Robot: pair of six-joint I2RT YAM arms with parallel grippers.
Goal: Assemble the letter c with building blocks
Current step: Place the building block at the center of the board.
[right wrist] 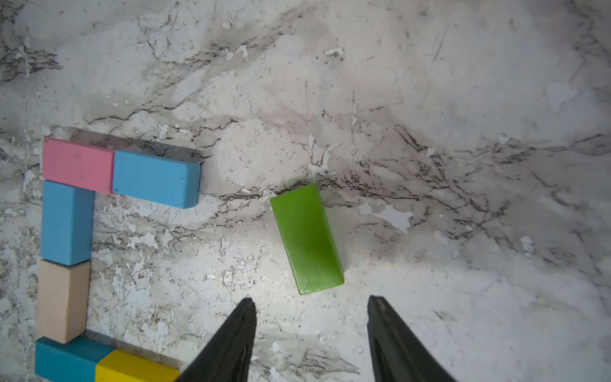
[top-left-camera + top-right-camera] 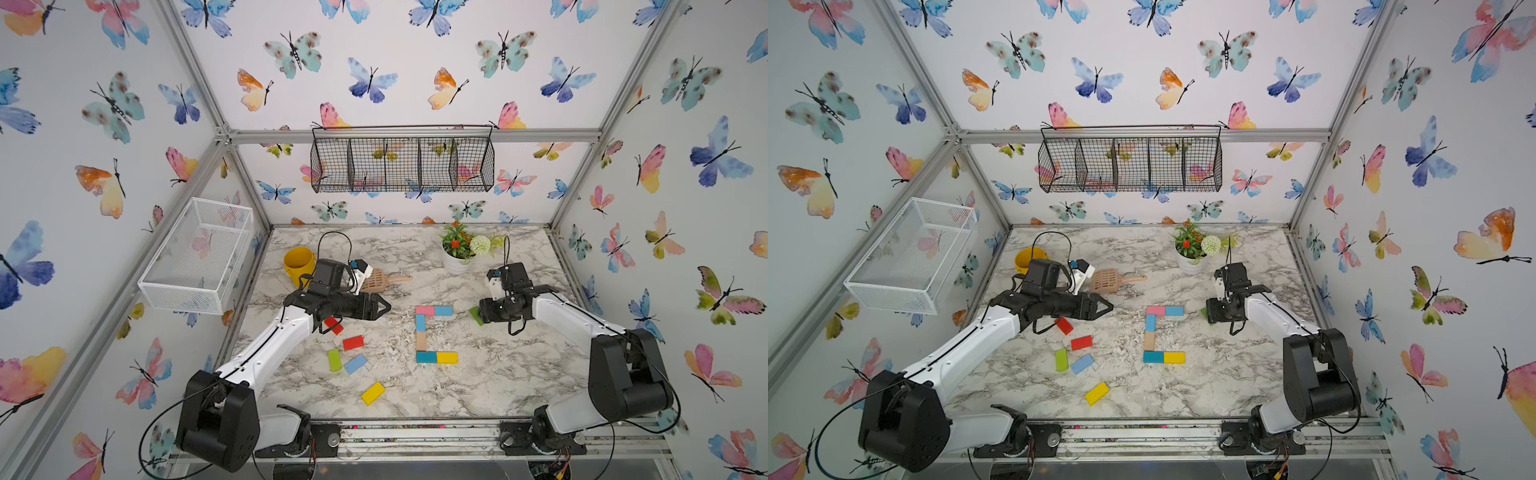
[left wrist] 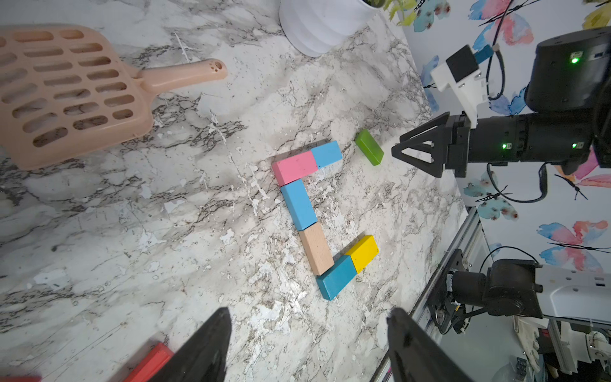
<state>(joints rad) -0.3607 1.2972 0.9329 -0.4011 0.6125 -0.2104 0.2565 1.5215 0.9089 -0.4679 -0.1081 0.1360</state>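
- Remote bench: I read the table (image 2: 498,374) in a top view as a dial, with twelve at its far side. The C (image 2: 420,332) lies near centre, six blocks touching end to end, with pink (image 2: 424,310) and blue (image 2: 443,310) along the top and yellow (image 2: 447,358) closing the foot.
- The green block (image 1: 306,238) lies flat at three o'clock of that blue end, near it but apart, and skewed to the letter's lines.
- My right gripper (image 1: 310,299) sits low just behind the green block, jaws spread and empty, a little wider than the block's short side.
- My left gripper (image 3: 309,314) hangs at nine o'clock of the C, jaws apart and holding nothing, above a red block (image 2: 333,325). The spares (image 2: 353,343) lie scattered toward eight.
- As I read it, the step in hand is the green block. To do it well, I would turn the wrist until the jaws square with its long sides, ease forward to straddle its middle, then close across the narrow width.
- The greatest risk, in my judgement, is shoving the block ahead into the blue end and knocking the letter out of line. I would lift straight up first, then travel.
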